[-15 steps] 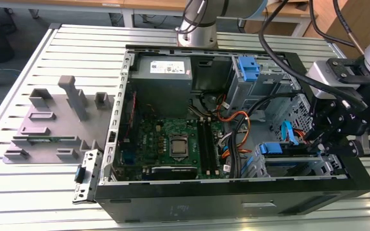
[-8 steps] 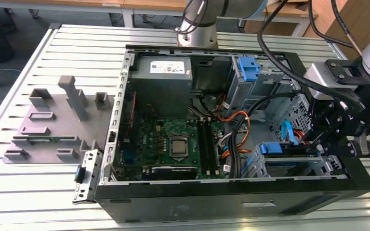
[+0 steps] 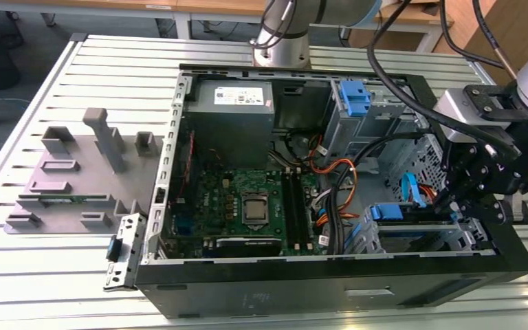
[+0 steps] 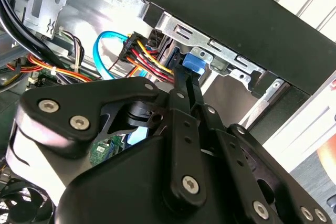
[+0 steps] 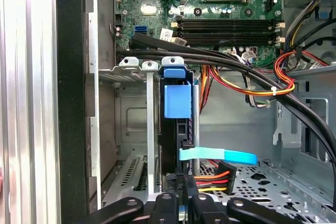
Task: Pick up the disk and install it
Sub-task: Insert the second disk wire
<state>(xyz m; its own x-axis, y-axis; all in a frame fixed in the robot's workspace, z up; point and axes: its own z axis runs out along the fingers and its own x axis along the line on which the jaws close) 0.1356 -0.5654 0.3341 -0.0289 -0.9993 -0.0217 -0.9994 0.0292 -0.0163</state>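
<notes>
The disk point(image 5: 177, 100) stands on edge in a slot of the metal drive cage point(image 5: 131, 124), its blue tab facing out. The exterior view has that blue tab point(image 3: 397, 212) in the cage at the case's near corner, on the view's right. Red, yellow and black power wires point(image 5: 210, 178) and a light blue flat cable point(image 5: 220, 156) run to its end. My black gripper point(image 3: 456, 203) hangs over the cage. Its fingers look shut point(image 5: 181, 205) and line up with the disk's edge. In the second wrist view, the tips point(image 4: 184, 85) reach the blue tab point(image 4: 193, 64).
The open computer case point(image 3: 273, 289) lies on a slatted metal table point(image 3: 80, 289). Inside are the green motherboard point(image 3: 245, 199), a grey power-supply box point(image 3: 232, 96), a bare blue bracket point(image 3: 356, 96) and thick black cables point(image 5: 210, 59). A grey fixture block point(image 3: 71, 179) stands at the exterior view's left.
</notes>
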